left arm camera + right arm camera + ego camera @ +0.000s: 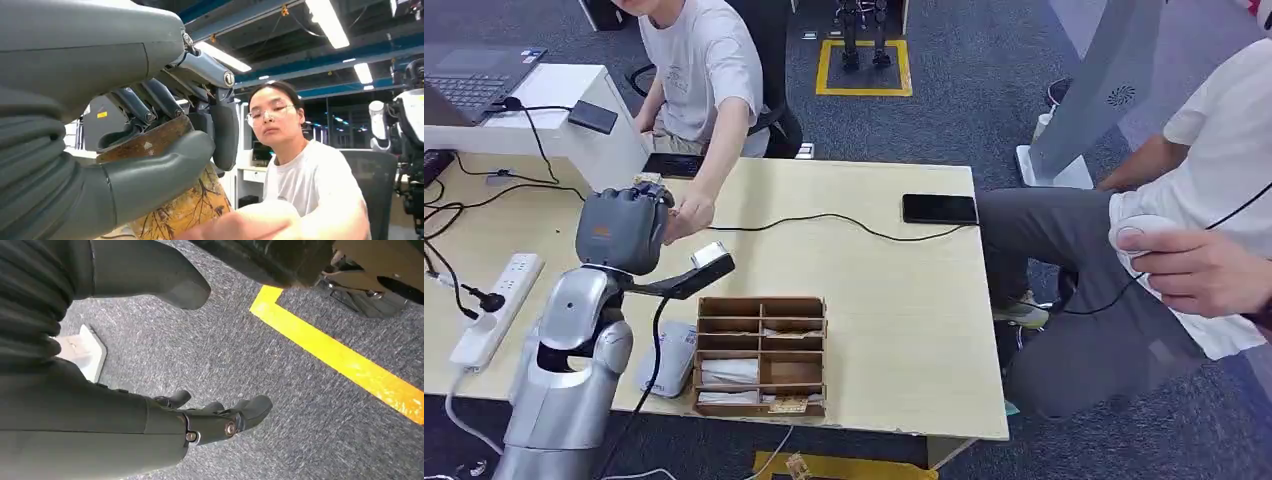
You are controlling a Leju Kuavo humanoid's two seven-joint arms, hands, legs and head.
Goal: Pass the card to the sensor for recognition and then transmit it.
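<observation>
Sitting at the near edge of the tabletop [904, 340], the wooden organizer [762, 355] is lying just beside the robot's left arm, with a pale flat device [669, 358], possibly the sensor, touching its left side; that would be keeping the reading spot close to the arm's reach. Rising above these, the left arm is bending upward from the near-left corner, and the left hand [622, 228] is lifted over the left part of the tabletop, palm turned toward the far edge. Clamping the card [150, 144] between thumb [165, 167] and darker fingers [150, 102], the hand is holding it firmly, its patterned face showing below the thumb in the left wrist view. Reaching across from the far edge, a seated person's hand [686, 215] is meeting the robot's hand, which suggests the card is being offered for handover. Beyond, a black phone [939, 209] is lying near the far-right corner.

Hanging low over the grey carpet [280, 385], the right hand [215, 417] is holding nothing, fingers loosely apart.
</observation>
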